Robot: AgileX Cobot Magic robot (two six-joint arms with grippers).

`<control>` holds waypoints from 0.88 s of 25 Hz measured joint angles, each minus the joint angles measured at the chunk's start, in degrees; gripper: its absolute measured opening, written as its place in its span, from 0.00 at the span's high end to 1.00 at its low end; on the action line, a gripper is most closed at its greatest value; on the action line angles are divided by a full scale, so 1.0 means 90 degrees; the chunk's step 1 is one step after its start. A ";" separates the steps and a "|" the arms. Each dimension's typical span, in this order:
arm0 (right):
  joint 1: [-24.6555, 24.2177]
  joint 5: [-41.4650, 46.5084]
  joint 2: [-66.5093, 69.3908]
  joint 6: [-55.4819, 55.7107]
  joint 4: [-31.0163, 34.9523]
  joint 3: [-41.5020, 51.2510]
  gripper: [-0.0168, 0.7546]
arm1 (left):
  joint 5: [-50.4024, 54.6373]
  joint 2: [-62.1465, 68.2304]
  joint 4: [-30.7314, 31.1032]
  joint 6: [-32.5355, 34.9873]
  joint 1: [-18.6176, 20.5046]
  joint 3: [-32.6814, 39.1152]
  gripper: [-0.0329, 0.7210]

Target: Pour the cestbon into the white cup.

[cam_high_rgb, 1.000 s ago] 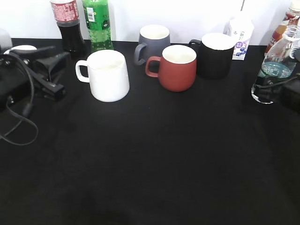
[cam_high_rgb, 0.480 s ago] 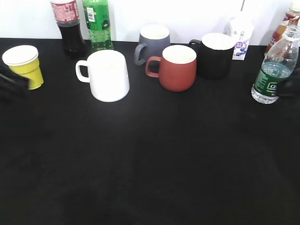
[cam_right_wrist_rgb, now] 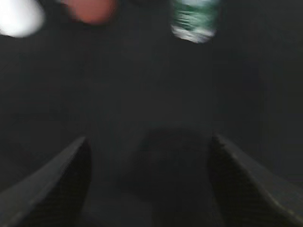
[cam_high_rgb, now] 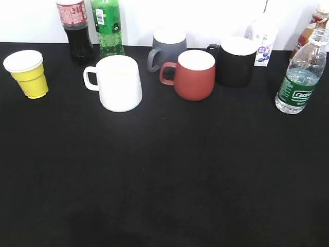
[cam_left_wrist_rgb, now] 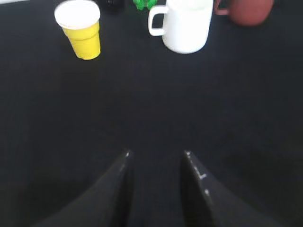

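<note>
The cestbon point(cam_high_rgb: 299, 77), a clear ribbed bottle with a dark green label, stands upright at the right edge of the black table; its blurred lower part shows at the top of the right wrist view point(cam_right_wrist_rgb: 194, 19). The white cup point(cam_high_rgb: 117, 82) stands left of centre, handle to the left, and also shows in the left wrist view point(cam_left_wrist_rgb: 185, 24). Neither arm shows in the exterior view. My left gripper point(cam_left_wrist_rgb: 156, 153) is open and empty above bare cloth, well short of the cup. My right gripper point(cam_right_wrist_rgb: 149, 139) is open wide and empty, well short of the bottle.
A yellow paper cup point(cam_high_rgb: 27, 73) stands at the far left. Red point(cam_high_rgb: 193, 73), grey point(cam_high_rgb: 167, 46) and black point(cam_high_rgb: 234, 60) mugs stand behind centre. A cola bottle point(cam_high_rgb: 75, 28), a green soda bottle point(cam_high_rgb: 107, 25), a small carton point(cam_high_rgb: 263, 38) and another bottle point(cam_high_rgb: 311, 28) line the back.
Both arms have drawn back out of the exterior view. The left arm uncovered the yellow cup. The right gripper left the cestbon, which stands free at the right edge.
</note>
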 joint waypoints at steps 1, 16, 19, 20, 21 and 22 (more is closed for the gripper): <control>0.0000 0.0086 -0.0431 0.0062 -0.0128 0.0137 0.23 | 0.0061 -0.0243 -0.0012 0.0005 0.0000 0.0140 0.61; 0.0000 -0.0278 -0.1386 0.1067 -0.1211 0.1033 0.23 | 0.0194 -0.0730 -0.0077 0.0174 0.0000 0.0538 0.61; -0.0007 -0.0285 -0.1386 0.1067 -0.1211 0.1033 0.23 | 0.0194 -0.0730 -0.0040 0.0174 0.0101 0.0538 0.61; -0.0057 -0.0289 -0.1386 0.1067 -0.1211 0.1033 0.23 | 0.0194 -0.0730 -0.0077 0.0174 0.0282 0.0538 0.61; -0.0178 -0.0291 -0.1386 0.1067 -0.1211 0.1033 0.23 | 0.0194 -0.0730 -0.0040 0.0174 0.0521 0.0538 0.61; -0.0370 -0.0291 -0.1386 0.1067 -0.1211 0.1033 0.23 | 0.0194 -0.0730 -0.0077 0.0174 0.0820 0.0538 0.61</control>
